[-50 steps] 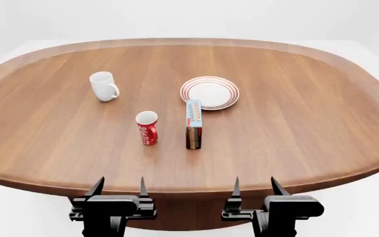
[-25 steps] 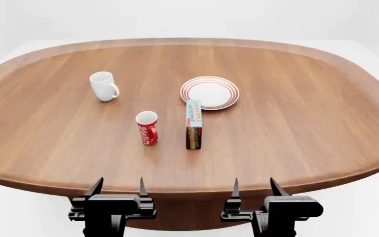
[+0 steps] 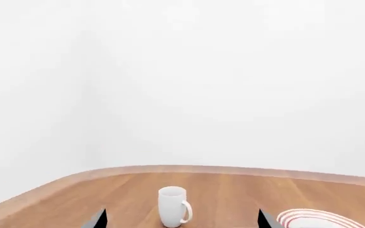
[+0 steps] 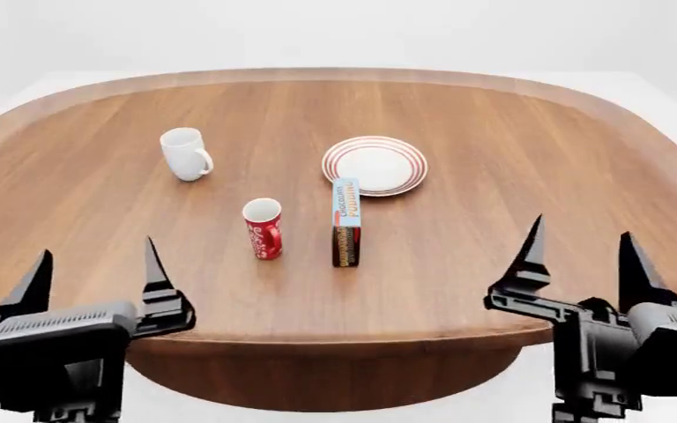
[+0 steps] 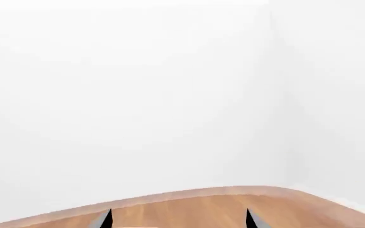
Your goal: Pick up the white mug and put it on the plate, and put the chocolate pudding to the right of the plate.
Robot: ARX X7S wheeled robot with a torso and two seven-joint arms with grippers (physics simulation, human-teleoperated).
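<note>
The white mug (image 4: 184, 153) stands upright at the table's left rear, handle toward the right; the left wrist view shows the mug (image 3: 173, 206) ahead between the finger tips. The red-ringed plate (image 4: 407, 168) lies right of it, and its rim (image 3: 319, 219) peeks into the left wrist view. The chocolate pudding (image 4: 345, 221) stands on end just in front of the plate. My left gripper (image 4: 95, 274) hovers open over the near left edge, empty. My right gripper (image 4: 582, 251) hangs open over the near right edge, empty.
A red cup with white lettering (image 4: 262, 228) stands left of the pudding carton. The oval wooden table (image 4: 527, 159) has a raised rim and drops off at its near edge. The right wrist view shows the table's far rim (image 5: 189, 194) and white wall.
Both arms have risen and spread apart: the left gripper went left and up, the right gripper right and up. Nothing on the table has moved.
</note>
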